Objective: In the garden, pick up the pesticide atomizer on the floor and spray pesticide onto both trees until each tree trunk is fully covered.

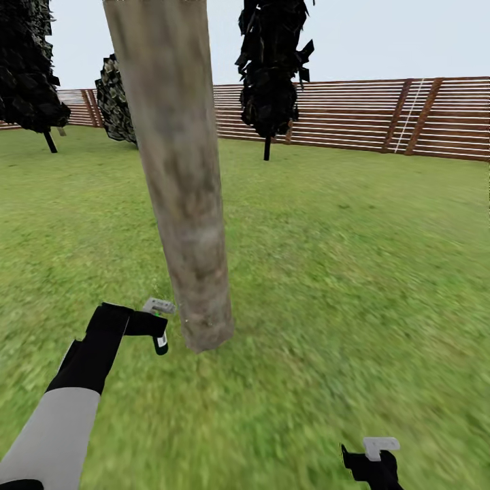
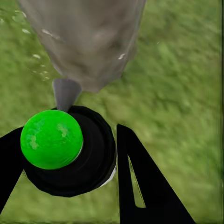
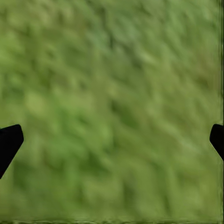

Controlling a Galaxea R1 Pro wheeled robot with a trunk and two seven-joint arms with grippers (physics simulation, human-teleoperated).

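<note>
Obs: I have the robot standing on the grass floor (image 1: pixel 354 286) of the garden, facing one tree trunk (image 1: pixel 180 177) that rises, leaning slightly, through the middle-left of the head view. Bark is mottled grey-brown with tan and greenish blotches; its base meets the grass just ahead of my left arm.

Left gripper (image 1: pixel 158 325): pinched on the pesticide atomizer (image 1: pixel 158 309). In the head view the dark bottle hangs below the black fingers, just beside the foot of the trunk, on its left. I cannot tell from that view whether nozzle and bark touch. In the left wrist view the atomizer (image 2: pixel 70 151) appears as a round dark body with a bright green spot on top, gripped between the two black fingers (image 2: pixel 140 182); its grey nozzle points at the trunk (image 2: pixel 88 42), which looms close in front. A few small pale flecks show on and near the bark there; what they are I cannot tell.

Right gripper (image 1: pixel 373 466): low at the bottom edge of the head view, well apart from the trunk, over bare grass. In the right wrist view its fingertips (image 3: pixel 8 142) sit at opposite edges with only grass (image 3: pixel 112 107) between, so the claw is spread wide and holds nothing.

Background: brown slat fence (image 1: pixel 354 116) and dark-leaved cone trees (image 1: pixel 272 68) along the far edge of the lawn.
</note>
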